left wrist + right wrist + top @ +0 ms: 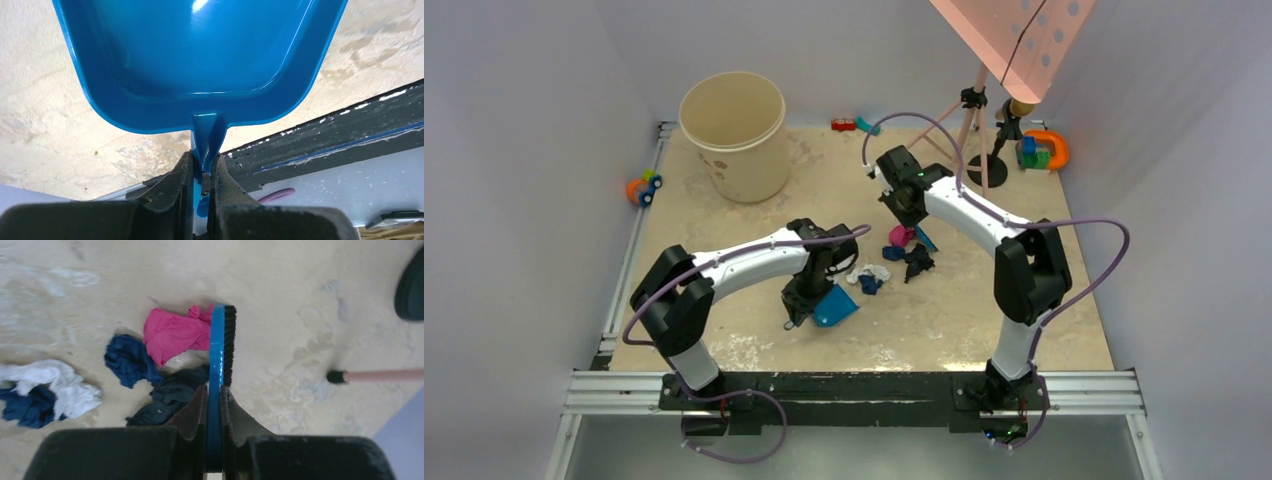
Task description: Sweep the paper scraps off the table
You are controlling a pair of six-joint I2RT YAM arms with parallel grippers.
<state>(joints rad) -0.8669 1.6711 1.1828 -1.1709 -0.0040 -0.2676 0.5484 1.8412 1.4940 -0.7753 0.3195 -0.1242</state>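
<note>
Two tools are held at once: the left gripper (202,161) is pinched tight on the thin handle of the blue dustpan (200,55), and the right gripper (214,390) is clamped on the blue handle of the hand brush (222,340). The dustpan sits low over the table (944,320) with its mouth turned right; whether its lip touches the surface cannot be told. The paper scraps (894,255) lie on the table in a loose cluster just right of the dustpan's mouth. A white wad (55,382) tangled with a navy one is nearest the dustpan, then come a second navy wad (129,360), a pink wad (172,335) and a blackish wad (170,392). The brush stands at the side of the cluster farthest from the dustpan, its blue back touching the pink wad, its black bristles on the side away from the scraps. A beige bucket (736,135) stands well beyond the dustpan, to its left
</note>
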